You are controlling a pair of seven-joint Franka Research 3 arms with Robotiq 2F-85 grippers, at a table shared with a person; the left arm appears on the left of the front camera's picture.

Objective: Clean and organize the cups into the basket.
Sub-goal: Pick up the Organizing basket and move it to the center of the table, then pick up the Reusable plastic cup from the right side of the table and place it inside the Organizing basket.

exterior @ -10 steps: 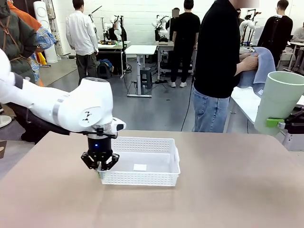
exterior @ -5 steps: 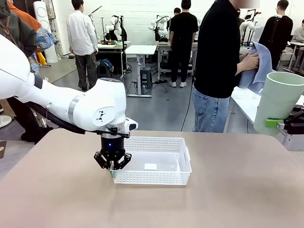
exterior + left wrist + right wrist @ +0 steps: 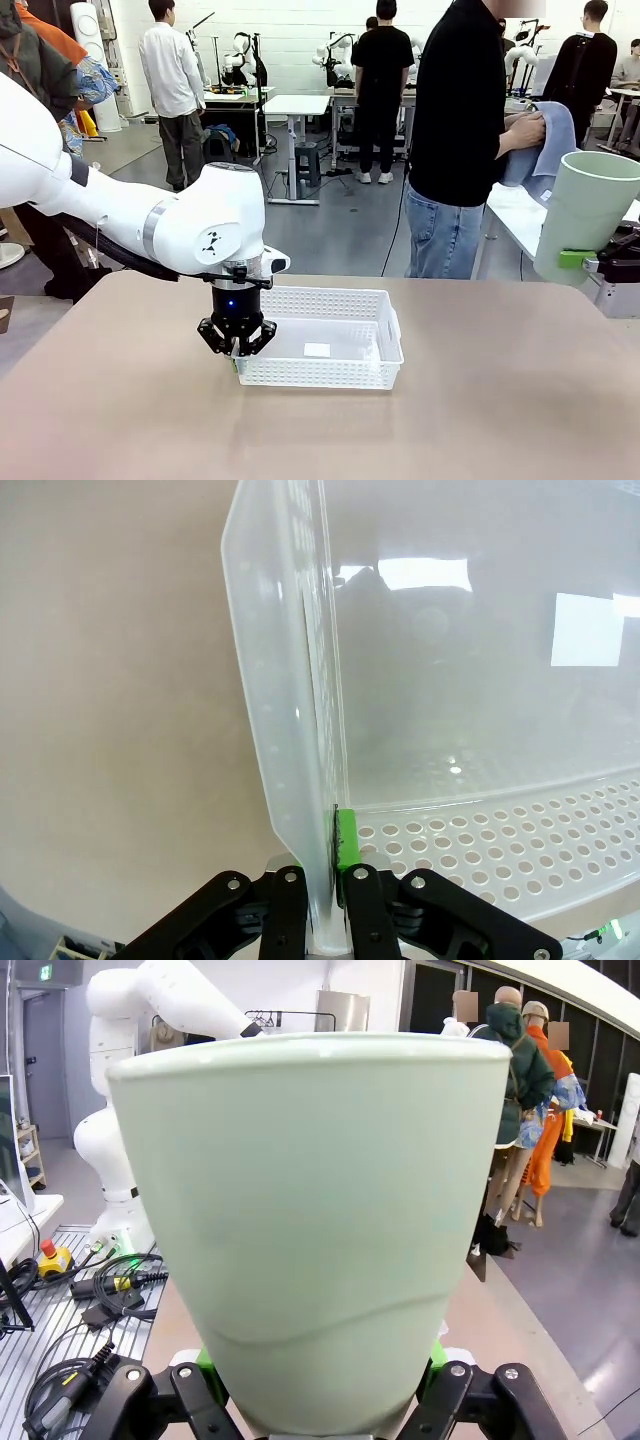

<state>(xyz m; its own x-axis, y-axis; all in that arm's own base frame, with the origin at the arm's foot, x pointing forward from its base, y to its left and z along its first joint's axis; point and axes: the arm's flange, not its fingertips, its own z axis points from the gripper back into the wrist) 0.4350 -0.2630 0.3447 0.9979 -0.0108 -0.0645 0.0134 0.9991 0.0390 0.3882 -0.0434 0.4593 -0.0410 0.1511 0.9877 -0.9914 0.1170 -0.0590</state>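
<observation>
Tan tabletop point(image 3: 480, 410) below my left gripper point(image 3: 237, 351), which is pinched tight on the basket point(image 3: 340, 373) wall. My right gripper point(image 3: 588, 259) clamps the mint cup point(image 3: 590, 205), upright between its fingers.

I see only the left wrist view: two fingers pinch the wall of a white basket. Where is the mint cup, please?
Observer: The right gripper holds the mint cup lifted, mouth up, by the far right corner of the table.
Operator: And where on the table does the basket stand?
Observer: The basket stands near the middle; the left gripper pinches its near left corner.
Operator: Is the person looking at the cup?
Observer: It seems not. The person at the far side is turned to the right, with both hands on a blue cloth.
</observation>
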